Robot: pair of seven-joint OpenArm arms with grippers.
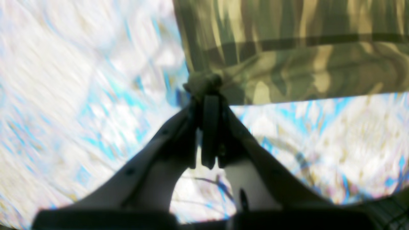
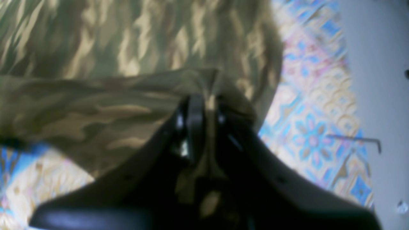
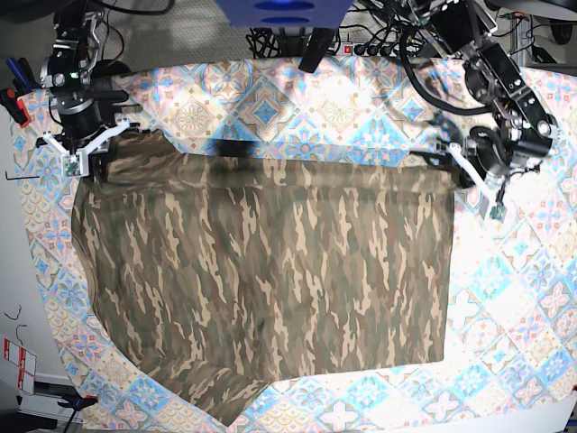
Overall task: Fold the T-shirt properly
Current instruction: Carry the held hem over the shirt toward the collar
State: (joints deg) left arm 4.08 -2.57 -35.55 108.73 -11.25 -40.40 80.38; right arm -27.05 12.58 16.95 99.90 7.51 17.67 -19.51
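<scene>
The camouflage T-shirt (image 3: 270, 271) lies spread over the tile-patterned cloth, its far edge lifted and stretched taut between my two grippers. My left gripper (image 3: 451, 171) is at the right of the base view, shut on the shirt's far right corner; the left wrist view shows the jaws (image 1: 206, 91) pinching a bunched corner of the shirt (image 1: 287, 57). My right gripper (image 3: 106, 155) is at the left, shut on the far left corner; the right wrist view shows its fingers (image 2: 204, 105) closed on a fold of the shirt (image 2: 127, 64).
The blue-pink-cream tile-patterned cloth (image 3: 297, 113) covers the table under the shirt. Cables and equipment (image 3: 388, 27) crowd the far edge. A thin metal hex key (image 2: 358, 140) lies on the bare grey table surface (image 2: 380, 64) beyond the cloth's edge.
</scene>
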